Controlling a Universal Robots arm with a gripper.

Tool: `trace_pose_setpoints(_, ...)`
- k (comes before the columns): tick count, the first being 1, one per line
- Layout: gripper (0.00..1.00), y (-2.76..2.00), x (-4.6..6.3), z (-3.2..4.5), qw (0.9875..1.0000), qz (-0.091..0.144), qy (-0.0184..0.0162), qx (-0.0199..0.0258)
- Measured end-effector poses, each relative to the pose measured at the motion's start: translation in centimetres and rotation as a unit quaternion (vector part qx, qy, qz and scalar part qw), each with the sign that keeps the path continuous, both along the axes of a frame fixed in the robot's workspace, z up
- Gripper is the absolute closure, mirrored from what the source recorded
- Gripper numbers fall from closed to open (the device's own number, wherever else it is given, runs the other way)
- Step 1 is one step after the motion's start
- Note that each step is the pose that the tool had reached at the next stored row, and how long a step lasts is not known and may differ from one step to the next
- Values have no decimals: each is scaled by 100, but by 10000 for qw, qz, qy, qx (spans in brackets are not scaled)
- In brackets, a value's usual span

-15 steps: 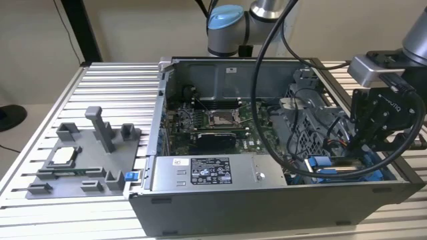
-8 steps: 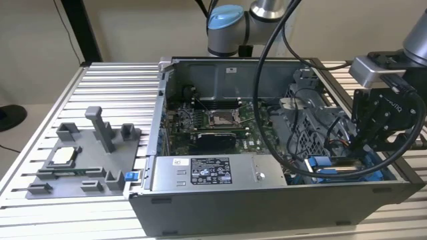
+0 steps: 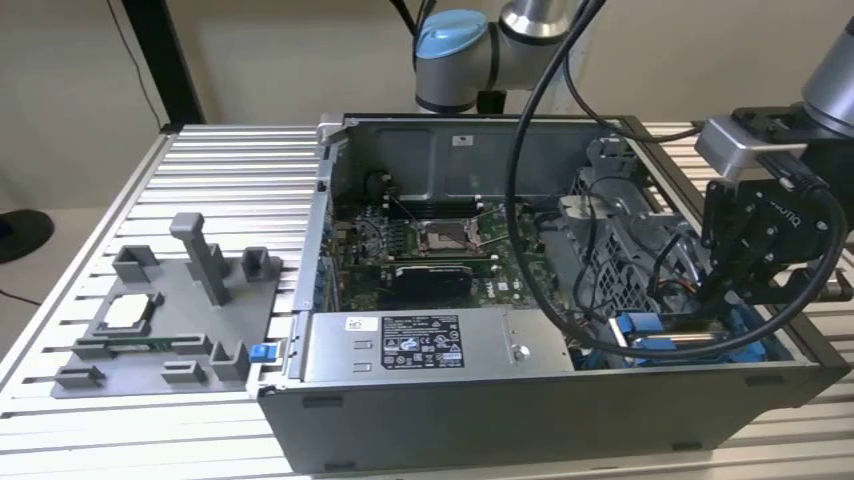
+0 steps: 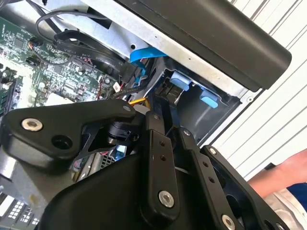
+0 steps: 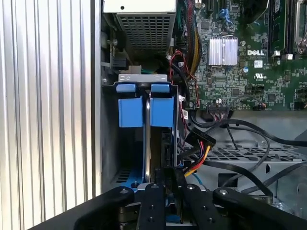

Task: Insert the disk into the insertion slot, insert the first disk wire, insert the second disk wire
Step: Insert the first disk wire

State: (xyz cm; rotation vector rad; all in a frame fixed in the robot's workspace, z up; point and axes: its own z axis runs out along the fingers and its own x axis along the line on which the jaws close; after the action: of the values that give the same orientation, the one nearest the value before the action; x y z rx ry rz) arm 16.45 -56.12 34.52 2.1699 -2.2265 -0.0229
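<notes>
One gripper [image 5: 170,182] of yours hangs just over the disk [image 3: 671,341], which sits in the insertion slot [image 3: 625,325]. The slot is just beside the power supply box [image 3: 407,345], on that box's side toward the exterior view's right. Your gripper is closed.

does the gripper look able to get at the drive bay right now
Likely yes: the gripper hangs right at the open side of the drive bay, and the cables lie beside it, not across it.
</notes>
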Motion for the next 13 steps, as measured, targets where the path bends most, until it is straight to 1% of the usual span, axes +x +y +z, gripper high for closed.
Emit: trace_pose_setpoints(13,100,9,13,-34,10000,-1,0,-1)
